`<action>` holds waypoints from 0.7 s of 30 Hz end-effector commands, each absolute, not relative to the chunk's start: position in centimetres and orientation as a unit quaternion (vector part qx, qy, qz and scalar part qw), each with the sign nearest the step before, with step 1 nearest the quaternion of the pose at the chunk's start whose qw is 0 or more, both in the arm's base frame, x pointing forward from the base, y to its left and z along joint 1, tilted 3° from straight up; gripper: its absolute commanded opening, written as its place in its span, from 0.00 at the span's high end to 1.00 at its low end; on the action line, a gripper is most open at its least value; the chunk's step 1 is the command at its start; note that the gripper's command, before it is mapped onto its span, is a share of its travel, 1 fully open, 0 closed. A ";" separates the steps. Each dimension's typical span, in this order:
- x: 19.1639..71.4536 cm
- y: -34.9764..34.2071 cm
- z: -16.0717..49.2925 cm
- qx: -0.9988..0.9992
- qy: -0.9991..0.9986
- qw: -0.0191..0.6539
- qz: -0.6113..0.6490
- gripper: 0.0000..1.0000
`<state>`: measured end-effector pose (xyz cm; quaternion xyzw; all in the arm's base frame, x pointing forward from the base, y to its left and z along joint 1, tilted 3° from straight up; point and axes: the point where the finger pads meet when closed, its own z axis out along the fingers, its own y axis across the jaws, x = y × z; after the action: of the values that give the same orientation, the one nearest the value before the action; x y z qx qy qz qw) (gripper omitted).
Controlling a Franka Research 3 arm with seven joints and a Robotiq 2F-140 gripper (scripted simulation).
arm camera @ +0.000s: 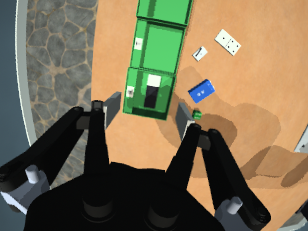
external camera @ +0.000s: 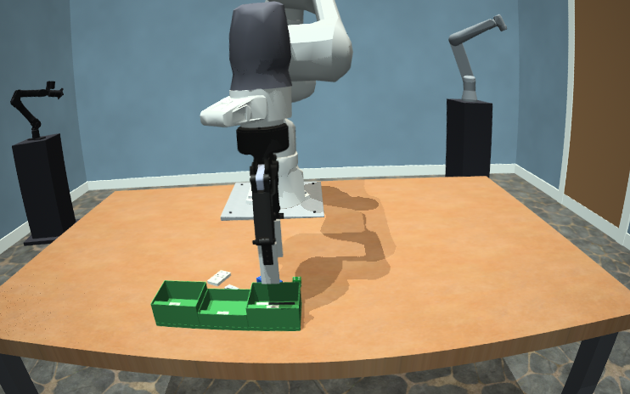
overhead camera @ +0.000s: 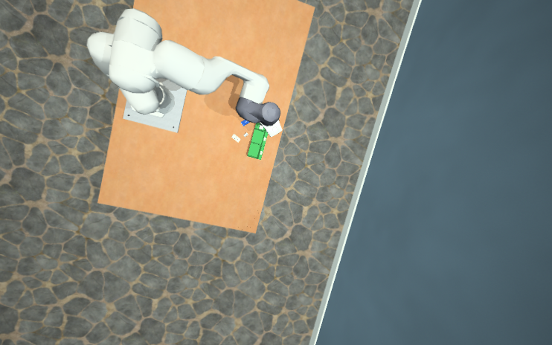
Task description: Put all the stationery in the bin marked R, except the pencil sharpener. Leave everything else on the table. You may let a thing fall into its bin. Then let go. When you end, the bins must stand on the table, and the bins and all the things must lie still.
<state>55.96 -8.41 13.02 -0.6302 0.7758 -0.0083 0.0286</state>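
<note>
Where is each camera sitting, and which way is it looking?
Top: high overhead, looking straight down on the table; the white arm shows from above.
Exterior: past the table's front edge, facing the green bins; the arm and open tool show.
Wrist: on the arm's end, looking down between the tool's fingers at the bins.
Shared: all three show the green bins and a white card.
</note>
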 end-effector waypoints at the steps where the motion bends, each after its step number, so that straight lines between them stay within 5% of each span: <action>1: 55.6 -8.5 14.4 -0.623 0.782 0.025 -0.006 0.00; 21: 55.4 -8.7 20.8 -0.623 0.782 0.025 -0.006 0.00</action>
<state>56.07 -8.64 20.48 -0.6343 0.7722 -0.0128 0.0344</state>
